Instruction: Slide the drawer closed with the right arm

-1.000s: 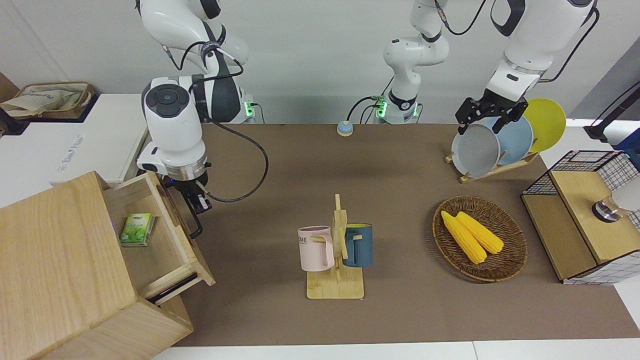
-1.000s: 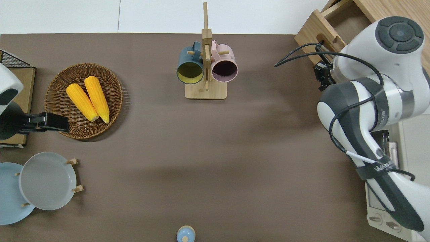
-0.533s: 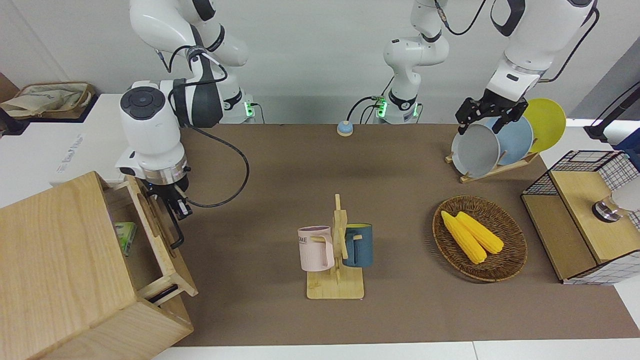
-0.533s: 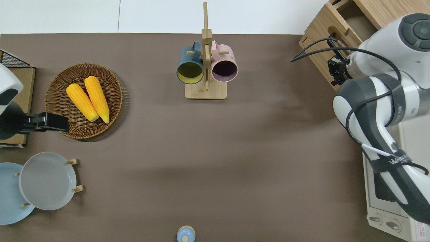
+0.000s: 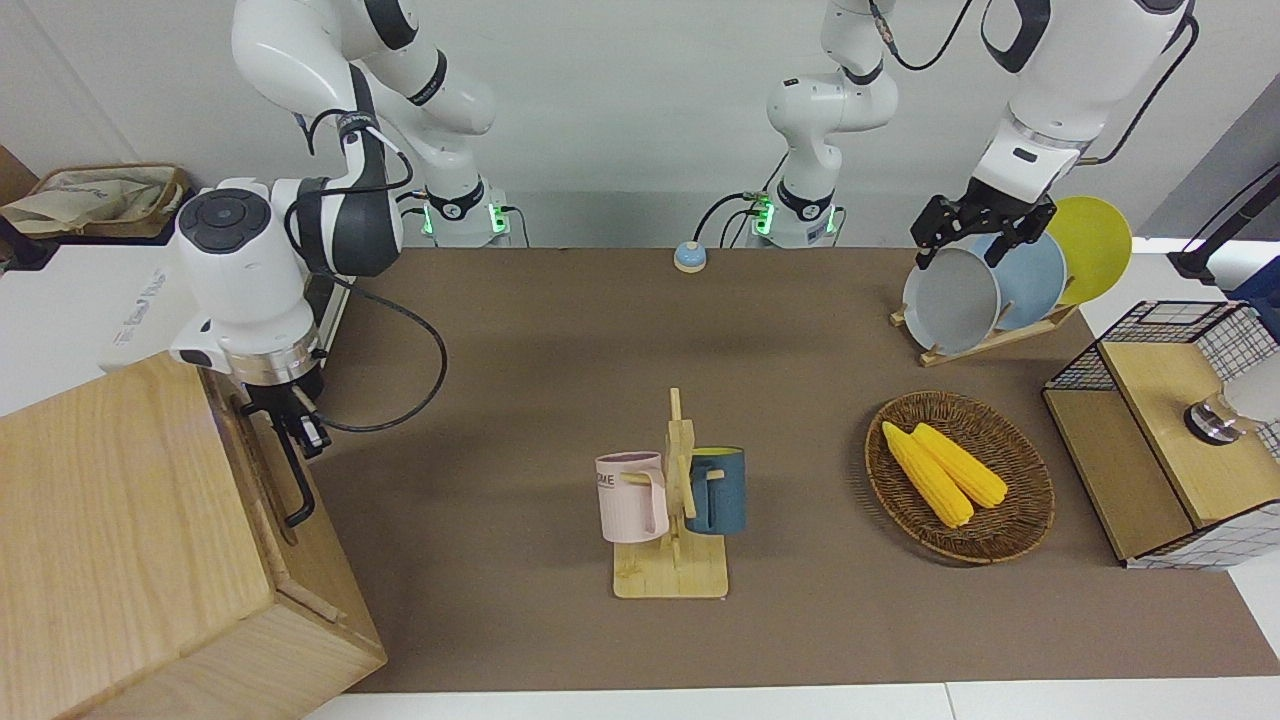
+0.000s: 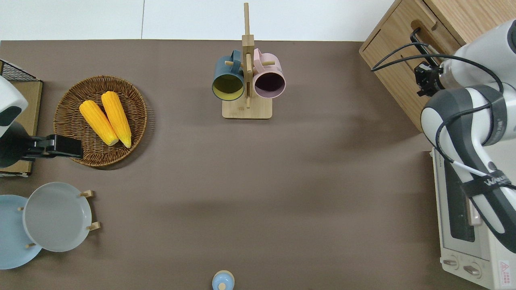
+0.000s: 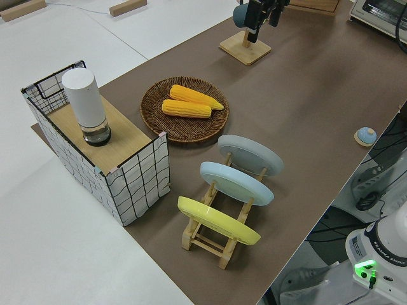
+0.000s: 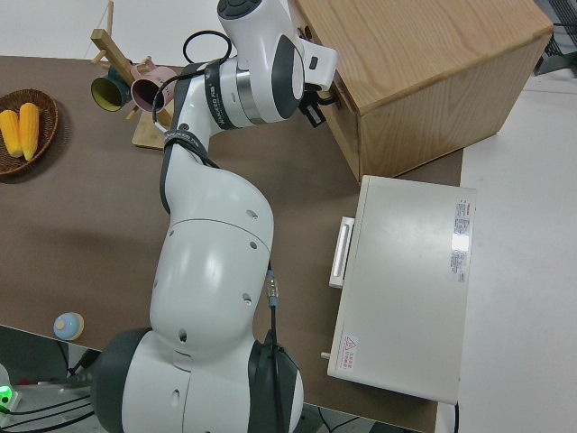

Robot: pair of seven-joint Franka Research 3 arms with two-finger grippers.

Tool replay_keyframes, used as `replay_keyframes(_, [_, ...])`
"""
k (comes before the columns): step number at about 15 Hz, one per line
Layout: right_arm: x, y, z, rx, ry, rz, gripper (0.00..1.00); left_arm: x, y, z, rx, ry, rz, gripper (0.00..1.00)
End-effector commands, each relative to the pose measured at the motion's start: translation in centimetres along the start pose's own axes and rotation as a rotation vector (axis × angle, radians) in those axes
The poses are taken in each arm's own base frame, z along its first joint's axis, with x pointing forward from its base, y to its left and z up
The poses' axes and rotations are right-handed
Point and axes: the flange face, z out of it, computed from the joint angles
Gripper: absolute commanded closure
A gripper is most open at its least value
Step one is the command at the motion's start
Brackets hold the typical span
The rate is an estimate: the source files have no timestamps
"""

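Observation:
The drawer sits almost pushed in, its front sticking out slightly from the big light-wood cabinet at the right arm's end of the table. Its black bar handle runs along the front. My right gripper is at the end of the handle nearer to the robots, touching or very close to it. The overhead view shows the right gripper against the drawer front. The drawer's inside is hidden. My left arm is parked, its gripper open and empty.
A wooden mug rack with a pink and a blue mug stands mid-table. A wicker basket with two corn cobs, a plate rack and a wire-and-wood box are toward the left arm's end. A white toaster oven stands beside the cabinet, nearer the robots.
The right gripper has travelled toward the cabinet with the handle, and the drawer has slid from wide open to almost shut. The green box in it is now hidden.

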Motion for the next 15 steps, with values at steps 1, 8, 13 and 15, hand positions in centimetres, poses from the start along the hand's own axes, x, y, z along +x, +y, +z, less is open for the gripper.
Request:
replay_keyframes(1, [2.6, 0.8, 0.5, 0.008, 0.045, -0.033, 1.0, -0.3, -0.1, -0.5, 0.013, 0.005, 0.008, 0.0])
replay_keyframes(8, [5.1, 2.5, 1.0, -0.003, 0.092, -0.049, 1.0, -0.3, -0.1, -0.5, 0.013, 0.005, 0.008, 0.0])
replay_keyframes(13, [6.0, 3.0, 1.1, 0.007, 0.115, -0.06, 1.0, -0.3, -0.1, -0.4, 0.013, 0.004, 0.008, 0.0])
replay_keyframes(15, [5.9, 3.0, 1.2, 0.006, 0.114, -0.062, 1.0, -0.3, 0.0, -0.5, 0.013, 0.005, 0.009, 0.0])
